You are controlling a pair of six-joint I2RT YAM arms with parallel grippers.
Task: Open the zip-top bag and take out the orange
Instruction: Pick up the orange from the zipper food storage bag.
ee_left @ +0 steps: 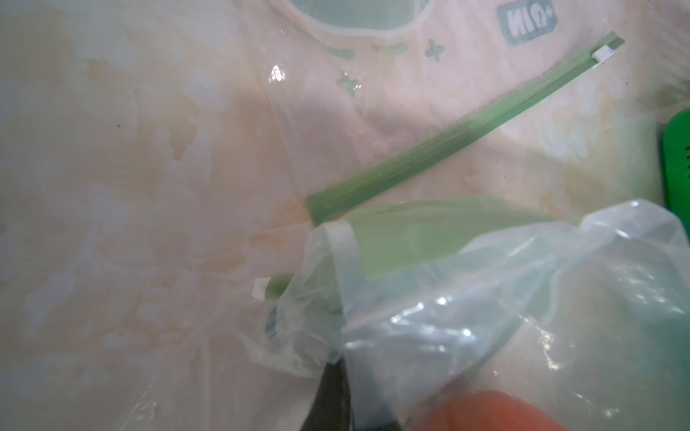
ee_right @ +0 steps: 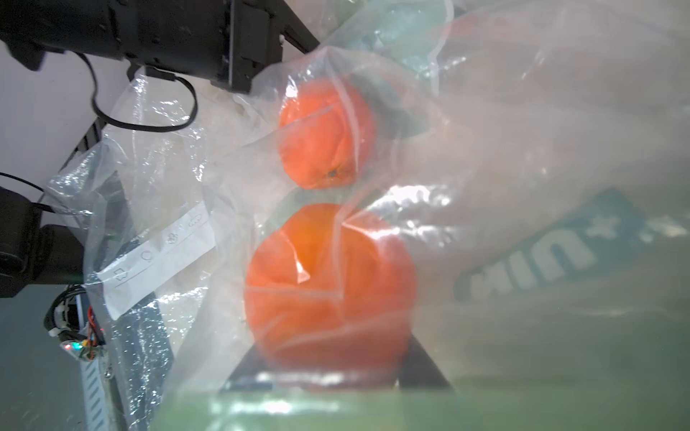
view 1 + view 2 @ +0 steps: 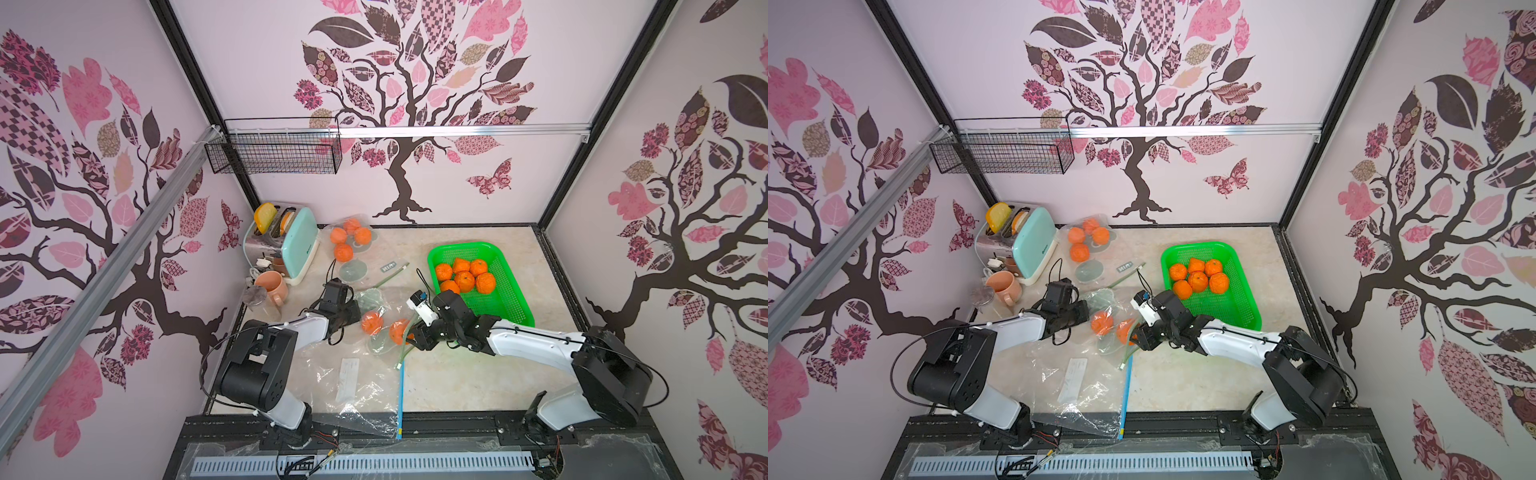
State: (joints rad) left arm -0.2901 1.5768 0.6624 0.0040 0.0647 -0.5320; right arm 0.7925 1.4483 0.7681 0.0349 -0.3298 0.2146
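While the left end effector (image 3: pixel 355 312) is clenched on a bunched fold of the zip-top bag (image 3: pixel 380 345), on the side away from the mouth, it serves best as an anchor. It should hold that fold low over the worktop (image 3: pixel 457 374) and not pull, so the film is taut without dragging the fruit.

To its right, two oranges lie in a row inside the bag. The far orange (image 3: pixel 371 323) is nearer the anchor, and the near orange (image 3: pixel 398 331) is at the mouth, where the green zip strip (image 3: pixel 405 353) hangs parted.

In the right wrist view the near orange sits between the dark fingers (image 2: pixel 425 373) of the right end effector (image 3: pixel 411 334). They press its two flanks, so I judge it grasped. Creased film lies across the fruit, and I cannot tell whether a layer is caught in the grip.

Doing this well probably means drawing the orange straight back along the bag's length and out through the mouth, slowly and with a light squeeze, since the peel looks soft. If the bag travels with the orange, film is likely pinched, and the grip should be eased and retaken.

Furthest right, the green basket (image 3: pixel 511 307) already holds oranges and looks like the natural place to set this one.
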